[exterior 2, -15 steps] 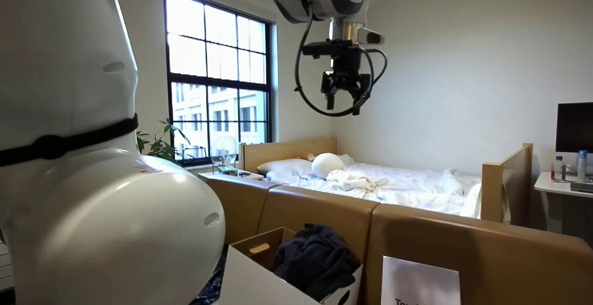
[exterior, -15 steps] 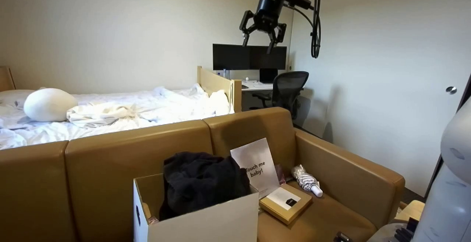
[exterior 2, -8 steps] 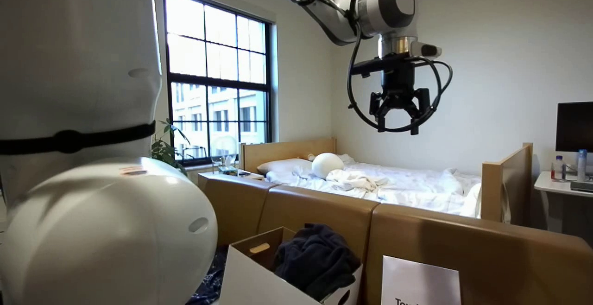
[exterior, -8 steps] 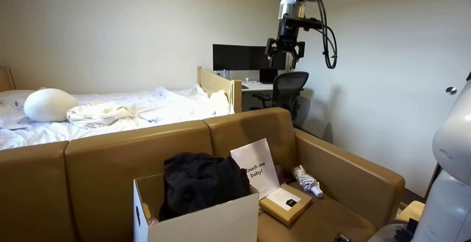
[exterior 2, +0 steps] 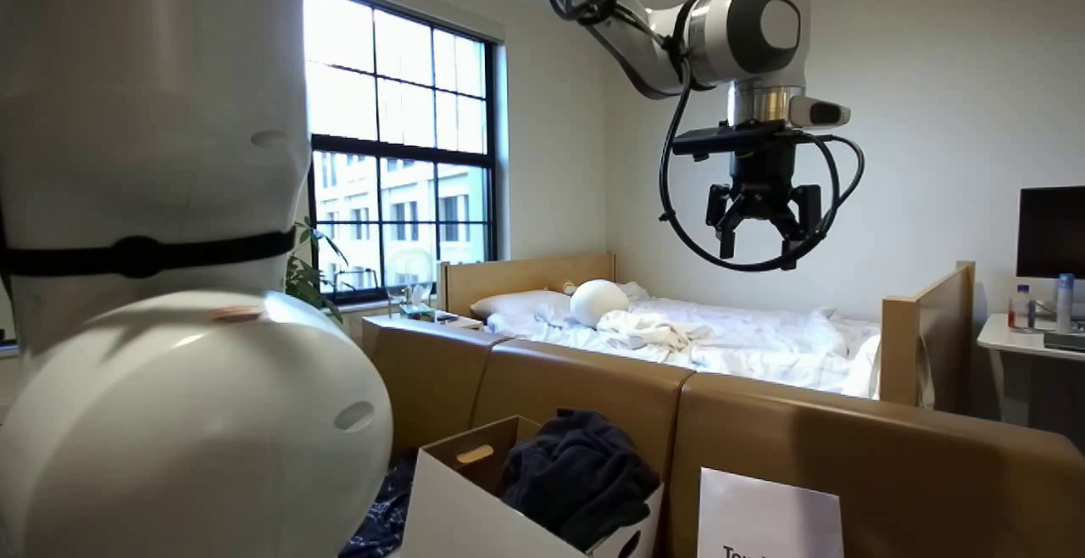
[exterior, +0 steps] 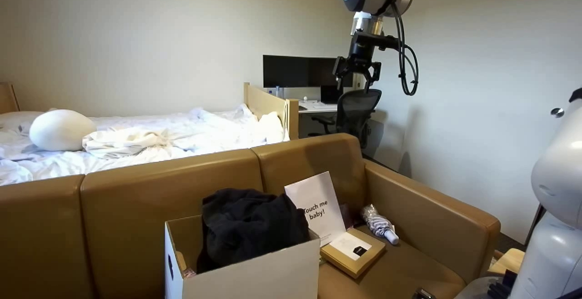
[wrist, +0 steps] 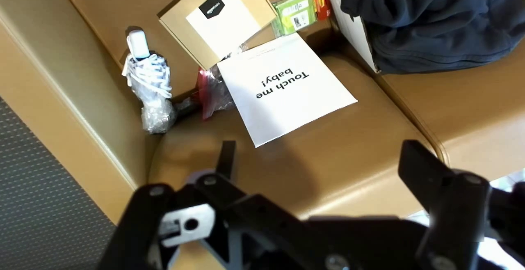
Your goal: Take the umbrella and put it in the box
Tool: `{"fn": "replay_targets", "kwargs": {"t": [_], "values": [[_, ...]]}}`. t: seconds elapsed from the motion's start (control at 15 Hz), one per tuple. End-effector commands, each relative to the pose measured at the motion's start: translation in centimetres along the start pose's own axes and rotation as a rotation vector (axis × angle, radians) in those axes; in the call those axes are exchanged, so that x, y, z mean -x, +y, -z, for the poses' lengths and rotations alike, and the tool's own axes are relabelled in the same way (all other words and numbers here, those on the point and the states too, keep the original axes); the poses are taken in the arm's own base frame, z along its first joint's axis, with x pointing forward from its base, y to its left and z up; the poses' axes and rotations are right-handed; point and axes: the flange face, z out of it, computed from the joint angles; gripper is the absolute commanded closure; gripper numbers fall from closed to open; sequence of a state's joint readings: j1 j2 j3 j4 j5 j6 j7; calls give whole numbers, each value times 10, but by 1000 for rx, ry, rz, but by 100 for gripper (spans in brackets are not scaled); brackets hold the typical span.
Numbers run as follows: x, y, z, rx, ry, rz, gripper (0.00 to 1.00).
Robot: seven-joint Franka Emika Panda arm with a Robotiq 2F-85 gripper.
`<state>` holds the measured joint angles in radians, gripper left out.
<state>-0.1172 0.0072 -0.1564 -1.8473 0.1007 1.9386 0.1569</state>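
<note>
A folded umbrella with a white handle, pale striped fabric and a clear wrap lies on the couch seat by the armrest in an exterior view [exterior: 381,225]. It also shows at the upper left of the wrist view [wrist: 149,77]. A white box [exterior: 250,278] stands on the couch, also in an exterior view [exterior 2: 475,499] and the wrist view [wrist: 353,32]. Dark cloth [exterior: 254,226] fills much of it and rises above its rim. My gripper [exterior: 353,87] is open and empty, high above the couch back, also in an exterior view [exterior 2: 759,254] and the wrist view [wrist: 320,149].
A flat cardboard box [exterior: 353,251] and a white "Touch me baby!" card [exterior: 317,208] lie between box and umbrella. Small packets [wrist: 295,13] show beside the white box. The couch armrest [exterior: 432,199] and backrest [exterior: 173,185] rise around the seat.
My open gripper has moved down and to the right in both exterior views, more slowly in the last half second. The umbrella, box and cloth have not moved.
</note>
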Motion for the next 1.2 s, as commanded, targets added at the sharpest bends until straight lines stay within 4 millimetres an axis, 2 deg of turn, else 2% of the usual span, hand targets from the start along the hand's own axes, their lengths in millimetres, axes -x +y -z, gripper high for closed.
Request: {"fn": "replay_targets", "kwargs": {"t": [0.0,0.07,0.13,0.27,0.47,0.67,0.73,0.93,1.13], "values": [[0,0,1,0,-1,0,0],[-12,-8,-9,3,18,-34,0],[-22,-7,-15,3,18,-61,0],[-49,2,-28,18,35,-116,0],[-102,32,-48,74,69,-170,0],[-141,62,-73,145,63,-194,0],[-154,73,-86,169,64,-204,0],[-170,91,-120,208,-2,-215,0],[-171,112,-158,213,-132,-240,0]]}}
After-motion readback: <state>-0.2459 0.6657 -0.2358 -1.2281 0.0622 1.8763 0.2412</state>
